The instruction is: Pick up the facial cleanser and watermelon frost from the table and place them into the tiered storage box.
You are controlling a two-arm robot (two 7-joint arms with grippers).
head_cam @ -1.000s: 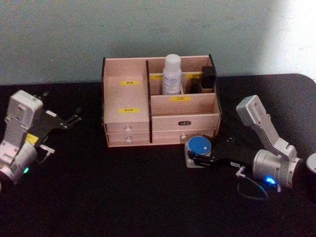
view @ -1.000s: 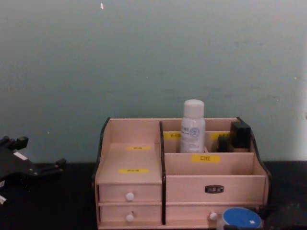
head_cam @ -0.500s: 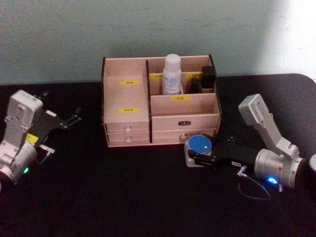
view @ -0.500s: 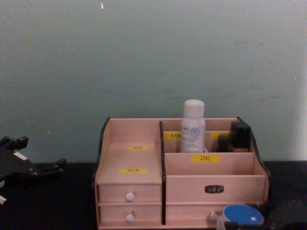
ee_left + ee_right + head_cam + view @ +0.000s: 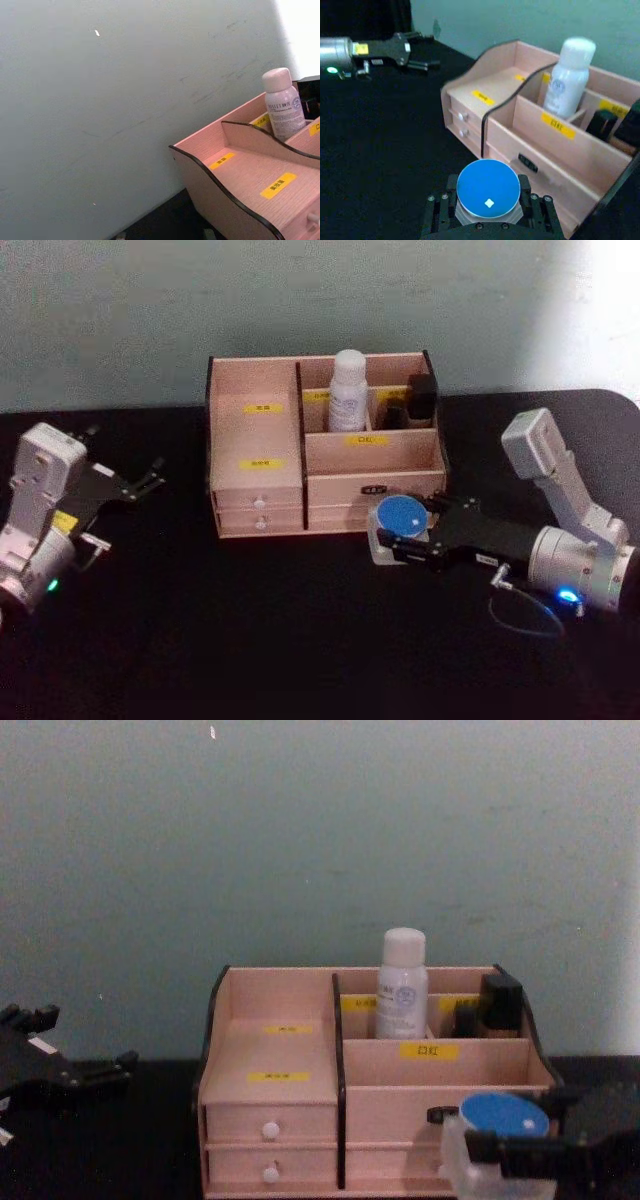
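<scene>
Black table point(image 5: 250, 630) carries a pinkish-wood tiered storage box point(image 5: 255, 436), which stands just beyond the right gripper point(image 5: 488, 209). Its drawer front lies between those fingers and the open compartments. In a rear compartment stands a white cylindrical bottle point(image 5: 348, 390), upright. The fingers are clamped on a round blue-lidded clear jar point(image 5: 488, 188). Far off, the left gripper point(image 5: 158, 472) is spread and empty.

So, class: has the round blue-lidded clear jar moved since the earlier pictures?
Yes. The jar, in the right tool, rose from level with the pinkish wooden storage box's bottom drawer to its nameplate.
</scene>
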